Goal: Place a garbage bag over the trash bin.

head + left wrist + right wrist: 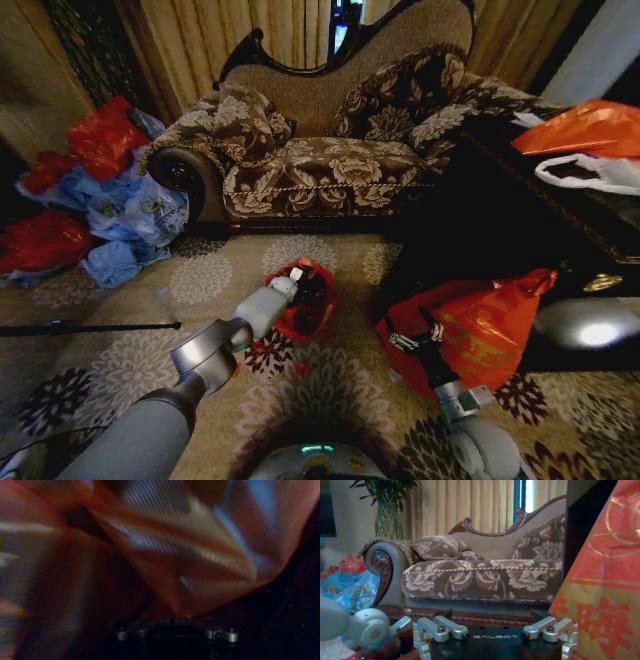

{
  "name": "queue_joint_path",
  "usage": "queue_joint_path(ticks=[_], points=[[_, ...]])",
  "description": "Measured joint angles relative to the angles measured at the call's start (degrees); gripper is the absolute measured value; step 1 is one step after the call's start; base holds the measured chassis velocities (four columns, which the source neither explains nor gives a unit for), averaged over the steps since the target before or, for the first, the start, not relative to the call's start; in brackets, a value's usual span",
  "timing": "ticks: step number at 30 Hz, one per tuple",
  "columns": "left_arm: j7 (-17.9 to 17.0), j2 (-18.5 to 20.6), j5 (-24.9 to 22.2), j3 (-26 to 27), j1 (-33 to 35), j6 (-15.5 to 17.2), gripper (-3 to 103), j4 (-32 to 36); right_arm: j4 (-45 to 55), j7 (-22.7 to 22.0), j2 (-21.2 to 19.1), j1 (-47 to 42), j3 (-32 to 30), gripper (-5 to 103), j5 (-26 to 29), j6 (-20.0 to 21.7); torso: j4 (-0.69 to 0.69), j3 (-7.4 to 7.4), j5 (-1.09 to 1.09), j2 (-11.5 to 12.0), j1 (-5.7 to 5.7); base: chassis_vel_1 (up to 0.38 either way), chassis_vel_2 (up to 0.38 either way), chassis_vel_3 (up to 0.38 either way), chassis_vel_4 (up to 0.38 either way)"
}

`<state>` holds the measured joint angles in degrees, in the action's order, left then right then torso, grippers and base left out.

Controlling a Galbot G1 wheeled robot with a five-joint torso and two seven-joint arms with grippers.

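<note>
One pincer (pixel 300 283) (left) at garbage bag (pixel 312 310).

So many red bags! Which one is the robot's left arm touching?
The small shiny garbage bag on the carpet before the sofa; the left gripper reaches into it.

Floral sofa (pixel 480 575), curtains (pixel 465 502), orange-red printed bag (pixel 605 592) beside

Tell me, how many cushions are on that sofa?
3. One cushion sits at the sofa's left end by the rolled arm, another cushion leans against the back on the right. A third at the right end is partly hidden behind the dark table.
</note>
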<state>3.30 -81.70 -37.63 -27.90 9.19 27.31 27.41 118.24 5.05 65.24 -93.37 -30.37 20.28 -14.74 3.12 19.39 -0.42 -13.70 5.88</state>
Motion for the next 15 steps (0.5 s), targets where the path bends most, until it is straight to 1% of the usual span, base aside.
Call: queue_joint_path(ticks=[2,4,6,7,8,10,12,13,14,15], points=[[0.04,1.03,-1.31,-1.74,0.86,1.61,0,2.54,0.44,-0.03,-0.16,-0.81,-0.29,100,0.11,0.45,-0.03,0.00,0.01,0.00,0.00,0.000,0.000,0.000,0.000],[0.01,0.65,-1.72,-1.82,0.95,1.76,0,2.83,0.67,-0.03,-0.30,-1.15,-0.37,100,0.22,0.67,-0.03,0.00,0.00,0.00,0.00,0.000,0.000,0.000,0.000],[-0.57,-1.67,-2.12,-0.15,0.42,0.66,0,1.70,1.27,-0.04,-0.72,-1.64,-0.50,100,0.45,1.02,0.01,0.00,-0.01,0.00,0.00,0.000,0.000,0.000,0.000],[-0.57,-1.67,-2.12,-0.15,0.42,0.66,0,1.70,1.27,-0.04,-0.72,-1.64,-0.50,100,0.45,1.02,0.01,0.00,-0.01,0.00,0.00,0.000,0.000,0.000,0.000],[-0.71,-2.47,-2.40,0.62,-0.39,-0.09,0,1.14,1.46,-0.16,-0.95,-1.72,-0.57,100,0.55,1.16,0.04,0.00,0.00,0.00,0.00,0.000,0.000,0.000,0.000],[-0.77,-2.90,-2.72,1.47,-1.67,-1.52,0,0.16,1.76,-0.41,-1.32,-1.74,-0.68,100,0.82,1.36,0.04,-0.01,0.03,-0.01,0.00,0.000,0.000,0.000,0.000],[-0.78,-2.91,-2.81,1.77,-1.97,-1.90,0,-0.12,1.80,-0.50,-1.40,-1.73,-0.69,100,0.88,1.42,0.03,-0.01,0.03,-0.01,-0.01,0.000,0.000,0.000,0.000],[-0.91,-2.77,-2.89,2.47,-2.43,-2.36,0,-0.56,1.94,-0.66,-1.58,-1.66,-0.69,100,1.06,1.55,0.01,0.00,0.01,-0.01,0.00,0.000,0.000,0.000,0.000],[-1.29,-2.32,-2.82,2.79,-2.58,-2.34,0,-0.57,1.97,-0.76,-1.69,-1.56,-0.69,100,1.22,1.67,0.01,0.00,0.00,-0.01,0.00,0.000,0.000,0.000,0.000],[-1.65,-1.01,-1.89,2.79,-2.46,-1.57,0,0.08,1.98,-0.92,-1.73,-1.47,-0.67,100,1.36,1.77,0.01,0.00,0.00,-0.01,0.00,0.000,0.000,0.000,0.000]])
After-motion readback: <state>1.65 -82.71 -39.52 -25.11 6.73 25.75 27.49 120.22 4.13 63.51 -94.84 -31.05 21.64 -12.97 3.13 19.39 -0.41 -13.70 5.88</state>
